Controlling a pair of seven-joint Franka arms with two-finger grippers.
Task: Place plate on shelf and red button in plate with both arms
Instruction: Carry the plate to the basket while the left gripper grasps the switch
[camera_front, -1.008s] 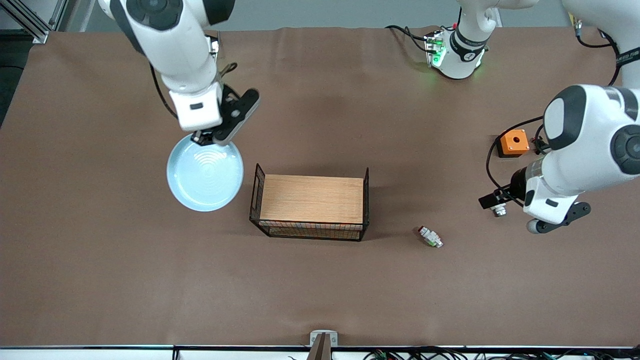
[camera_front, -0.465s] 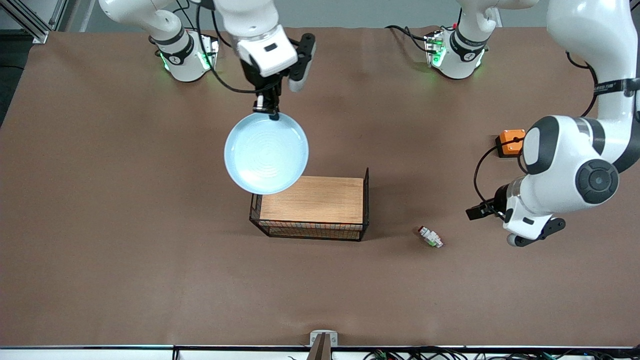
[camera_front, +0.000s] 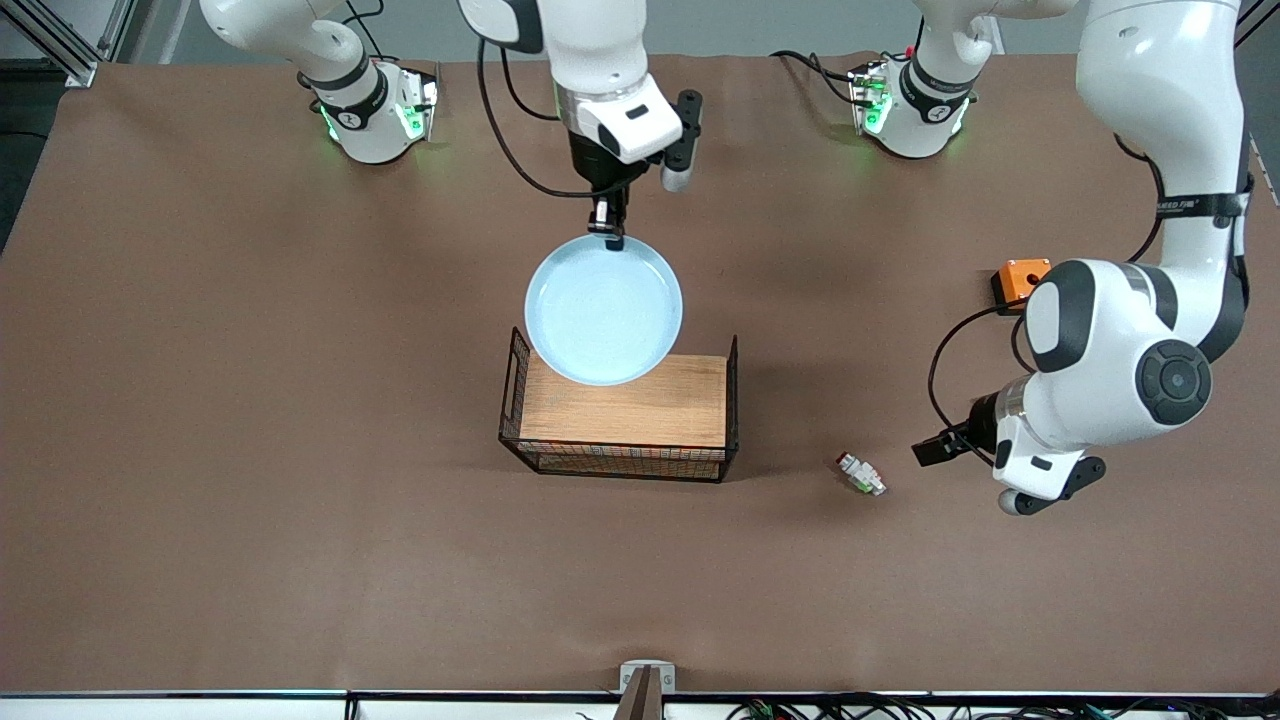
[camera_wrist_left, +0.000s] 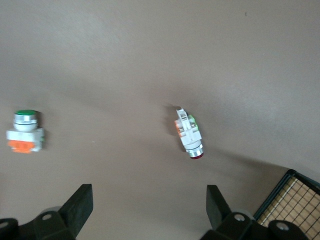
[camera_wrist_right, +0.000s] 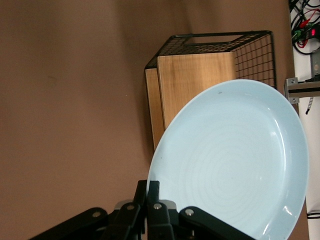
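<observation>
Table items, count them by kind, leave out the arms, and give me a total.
plate: 1
wire basket: 1
push buttons: 2, the red button and the green-topped button
orange box: 1
Total: 5

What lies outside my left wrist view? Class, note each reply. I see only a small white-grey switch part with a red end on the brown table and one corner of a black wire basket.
Observer: The right gripper is shut on the rim of a round, pale blue plate, held in the air over the basket.
Operator: What is the basket like as a whole?
Observer: The black wire basket is rectangular with a wooden floor. The switch part lies beside it, toward the left arm's end of the table.
Operator: And around my arm?
Observer: Your left gripper hangs open. A small orange box sits farther from the front camera than the switch part.
</observation>
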